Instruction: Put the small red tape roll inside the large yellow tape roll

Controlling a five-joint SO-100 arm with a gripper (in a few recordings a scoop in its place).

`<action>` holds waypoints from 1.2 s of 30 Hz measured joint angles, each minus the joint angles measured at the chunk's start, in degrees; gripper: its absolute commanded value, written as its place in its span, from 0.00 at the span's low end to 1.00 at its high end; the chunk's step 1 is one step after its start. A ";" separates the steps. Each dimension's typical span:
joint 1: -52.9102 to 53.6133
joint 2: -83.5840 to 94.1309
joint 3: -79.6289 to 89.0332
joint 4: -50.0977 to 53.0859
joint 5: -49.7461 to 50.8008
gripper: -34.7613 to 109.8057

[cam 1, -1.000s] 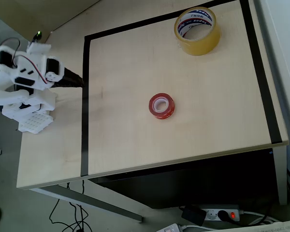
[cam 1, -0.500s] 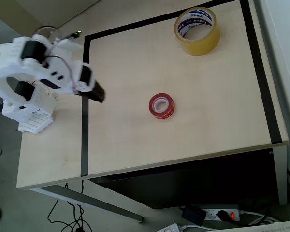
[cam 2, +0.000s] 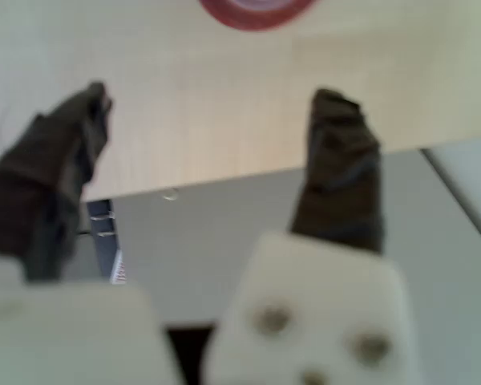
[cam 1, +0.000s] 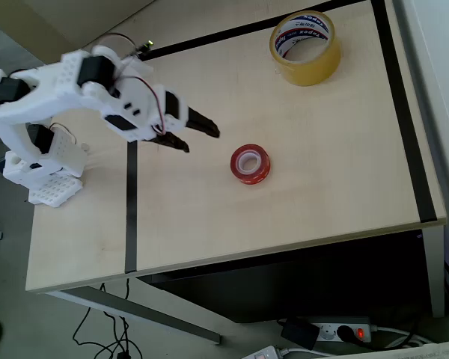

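Red and glossy, the small red tape roll (cam 1: pixel 251 164) is seen mid-table, just right of the gripper (cam 1: pixel 198 137), fingers spread with nothing held. The large yellow tape roll (cam 1: pixel 305 48) is parked well apart, top edge.

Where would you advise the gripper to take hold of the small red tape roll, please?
The small red tape roll lies flat on the table, hole upward, with free space all around. Coming from above, either across its outer rim or with one finger in the hole pinching the wall, looks best. The open gripper sits to its left in the overhead view, fingers already spread.
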 measured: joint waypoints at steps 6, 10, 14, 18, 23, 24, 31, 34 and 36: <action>-0.26 -5.54 -0.97 -0.97 0.00 0.45; 0.18 -9.23 -2.11 -1.93 0.00 0.45; 0.18 -14.94 -5.10 -2.20 0.00 0.45; 0.18 -19.16 -8.26 -2.20 0.00 0.45; 0.18 -24.52 -13.10 -1.14 0.00 0.42; 0.18 -26.02 -14.68 -0.79 0.00 0.40; 0.18 -36.56 -29.79 7.56 -0.09 0.24; 0.09 -42.98 -41.22 13.71 -0.09 0.24; -0.18 -44.65 -45.09 15.12 -0.09 0.24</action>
